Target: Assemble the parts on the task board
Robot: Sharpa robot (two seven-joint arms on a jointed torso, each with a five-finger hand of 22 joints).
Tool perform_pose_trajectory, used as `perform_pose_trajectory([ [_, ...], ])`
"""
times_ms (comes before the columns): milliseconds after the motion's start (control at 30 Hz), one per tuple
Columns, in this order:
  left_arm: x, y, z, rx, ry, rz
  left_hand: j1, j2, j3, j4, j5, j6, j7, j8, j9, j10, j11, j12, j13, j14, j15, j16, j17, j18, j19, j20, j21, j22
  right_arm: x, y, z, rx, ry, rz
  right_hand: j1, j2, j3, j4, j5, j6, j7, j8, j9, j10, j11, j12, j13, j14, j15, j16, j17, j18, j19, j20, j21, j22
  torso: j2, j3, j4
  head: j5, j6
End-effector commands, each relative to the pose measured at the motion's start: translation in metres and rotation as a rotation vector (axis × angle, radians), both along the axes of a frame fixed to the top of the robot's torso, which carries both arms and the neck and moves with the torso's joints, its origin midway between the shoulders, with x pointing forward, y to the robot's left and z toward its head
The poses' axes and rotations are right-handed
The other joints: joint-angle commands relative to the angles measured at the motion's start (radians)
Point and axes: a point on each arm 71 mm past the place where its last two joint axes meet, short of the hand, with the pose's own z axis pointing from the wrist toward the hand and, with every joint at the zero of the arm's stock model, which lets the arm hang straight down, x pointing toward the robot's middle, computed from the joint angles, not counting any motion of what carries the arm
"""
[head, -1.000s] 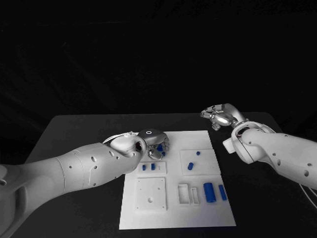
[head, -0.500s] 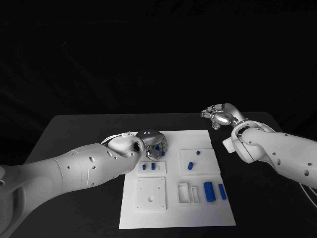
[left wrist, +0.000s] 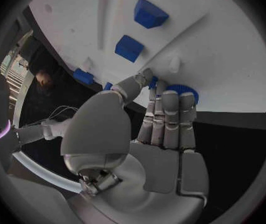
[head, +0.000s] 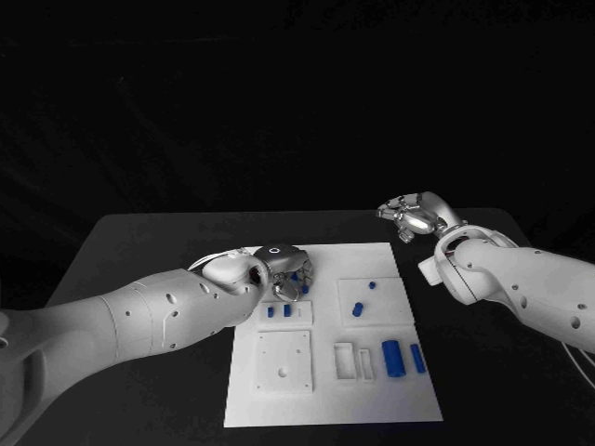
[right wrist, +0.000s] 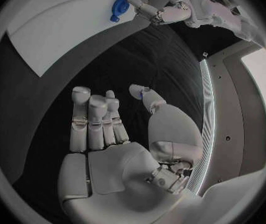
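The left robot hand (head: 287, 265) is placed over the far left corner of the board (head: 378, 409), and its fingers (left wrist: 170, 115) are laid straight and close together with their tips on a round blue part (left wrist: 181, 91) at the board's edge; the thumb is brought in from the side, its tip close by that part. Whether the part is actually pinched or only touched cannot be told. From this robot hand the other parts lie further in over the board — two small blue blocks (left wrist: 130, 48) are seen just past the fingertips in the wrist view, and in the head view two short blue pieces (head: 279, 313) are found in a recess just nearer the robot than the robot hand.

The right robot hand (head: 412, 216) is held apart from the board, over the bare tabletop (head: 151, 237) beyond its far right corner; its fingers (right wrist: 93, 122) are loosely extended and nothing is held. The left is therefore judged much the nearer to the work. Two long blue pieces (head: 393, 359) lie side by side on the near right of the board, their long axes running away from the robot.

In the head view the round part is mostly covered by the left hand's fingers, so the socket it belongs to cannot be made out.
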Motion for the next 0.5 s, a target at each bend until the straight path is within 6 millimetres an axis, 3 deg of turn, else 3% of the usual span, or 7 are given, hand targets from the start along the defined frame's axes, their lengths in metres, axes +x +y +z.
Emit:
perform_pose_trajectory([
  [33,-0.0015,-0.0021,-0.0007,-0.005,0.015,-0.007,-0.009,0.005,-0.008,-0.002,-0.002,0.008,-0.001,0.005,-0.001,0.008,-0.001,0.007,0.002,0.006,-0.004,0.006,0.001,0.032,0.011,-0.046,0.006,0.002,-0.0003,0.0018,0.0000,-0.001,-0.002,0.018,-0.006,0.004,0.003,-0.005,0.005,0.000,0.006,0.004,-0.001,-0.002,-0.008,0.003,-0.001,0.006,-0.002,0.003,-0.002,0.058,0.001,-0.008,-0.006,0.016,0.000,-0.0003,0.0001,0.000,-0.001],
  [233,-0.0006,-0.0035,-0.0010,-0.009,0.016,-0.004,-0.020,0.004,-0.015,0.003,-0.017,0.008,-0.001,0.006,-0.003,0.008,-0.001,0.010,0.003,0.007,-0.004,0.009,0.000,0.033,0.014,-0.047,0.006,0.001,-0.0003,0.0025,0.0000,-0.001,-0.002,0.019,-0.006,0.004,0.003,-0.005,0.005,0.000,0.006,0.004,-0.001,-0.002,-0.008,0.003,-0.001,0.006,-0.002,0.003,-0.002,0.058,0.001,-0.008,-0.006,0.016,0.000,-0.0001,-0.0005,0.000,-0.003],
  [500,-0.0010,-0.0031,-0.0058,0.015,0.021,0.004,-0.029,0.020,-0.015,0.016,-0.016,0.009,-0.001,0.007,-0.004,0.012,-0.001,0.016,0.005,0.007,-0.004,0.010,-0.002,0.033,0.017,-0.048,0.005,0.000,-0.0005,0.0017,0.0001,-0.001,-0.002,0.018,-0.006,0.005,0.003,-0.005,0.005,0.000,0.006,0.004,-0.001,-0.002,-0.008,0.003,-0.001,0.006,-0.002,0.003,-0.002,0.058,0.001,-0.008,-0.006,0.016,0.001,-0.0006,-0.0017,-0.004,-0.003],
])
